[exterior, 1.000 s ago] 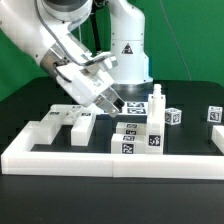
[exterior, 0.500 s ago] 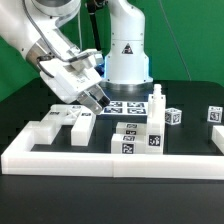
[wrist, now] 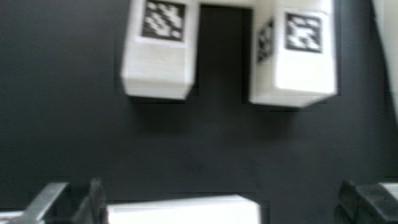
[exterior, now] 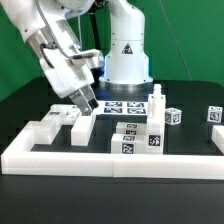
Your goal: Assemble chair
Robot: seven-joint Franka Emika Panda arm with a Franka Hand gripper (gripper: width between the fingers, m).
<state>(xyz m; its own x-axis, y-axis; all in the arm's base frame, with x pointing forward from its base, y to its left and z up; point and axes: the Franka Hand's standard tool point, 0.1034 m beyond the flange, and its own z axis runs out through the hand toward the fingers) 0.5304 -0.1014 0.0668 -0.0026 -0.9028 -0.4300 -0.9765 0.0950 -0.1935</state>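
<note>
The chair parts are white tagged blocks on the black table. A forked part [exterior: 72, 117] and a thick block [exterior: 40, 133] lie at the exterior view's left. A stacked cluster [exterior: 139, 138] with an upright peg [exterior: 155, 104] stands in the middle. My gripper [exterior: 86, 101] hangs open just above the forked part. In the wrist view two tagged white bars [wrist: 160, 50] [wrist: 294, 55] lie side by side. A white block end [wrist: 178, 210] shows between my gripper's [wrist: 210, 205] spread fingers [wrist: 50, 200], which touch nothing.
The marker board [exterior: 126, 107] lies behind the cluster. A small tagged cube [exterior: 173, 117] and another tagged part [exterior: 215, 115] lie at the exterior view's right. A long low white border rail [exterior: 110, 160] runs along the front. The robot base [exterior: 126, 55] stands behind.
My gripper has swung from over the marker board toward the exterior view's left and moved level over the forked part. The parts have not moved.
</note>
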